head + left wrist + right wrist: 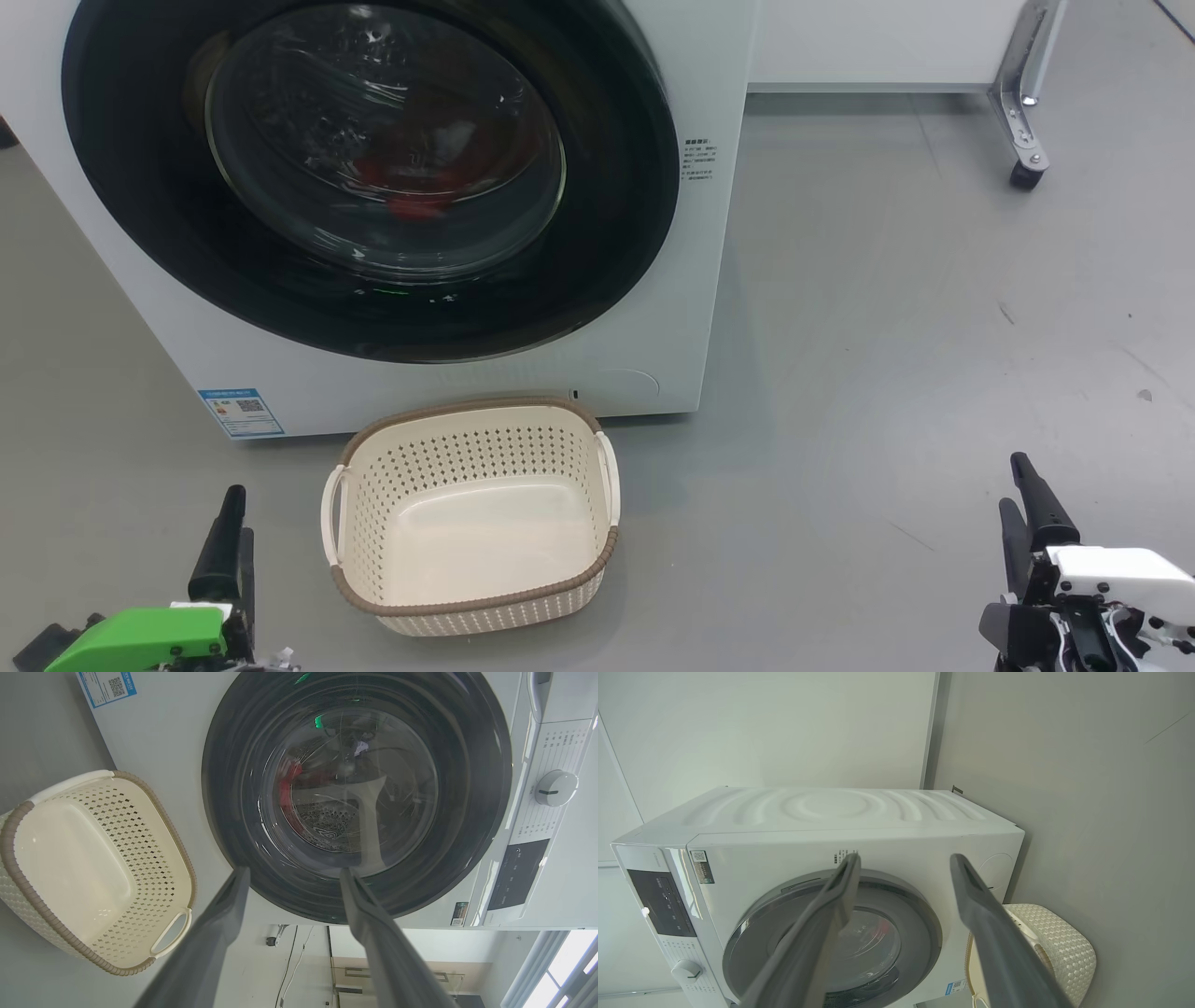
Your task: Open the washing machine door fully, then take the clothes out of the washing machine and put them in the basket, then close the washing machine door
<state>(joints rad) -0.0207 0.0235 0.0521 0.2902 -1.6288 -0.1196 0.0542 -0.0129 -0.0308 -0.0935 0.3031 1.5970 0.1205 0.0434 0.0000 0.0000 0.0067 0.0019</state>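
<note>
The white washing machine (644, 308) stands in front of me with its door (149, 187) shut flat against it, a black ring around a clear glass bowl. Red clothes (420, 191) show dimly through the glass, also in the left wrist view (288, 777). The cream basket (467, 409) sits empty on the floor right before the machine. My left gripper (235, 513) is open, low and left of the basket. My right gripper (1016, 483) is open too, far to the right. Both are well short of the door; their fingers (233, 896) (971, 882) stand wide apart, holding nothing.
A metal leg on a caster (1027, 173) stands at the back right beside a white panel. Open grey floor (887, 373) lies right of the machine. The control panel with a round dial (556, 788) runs along the machine's top.
</note>
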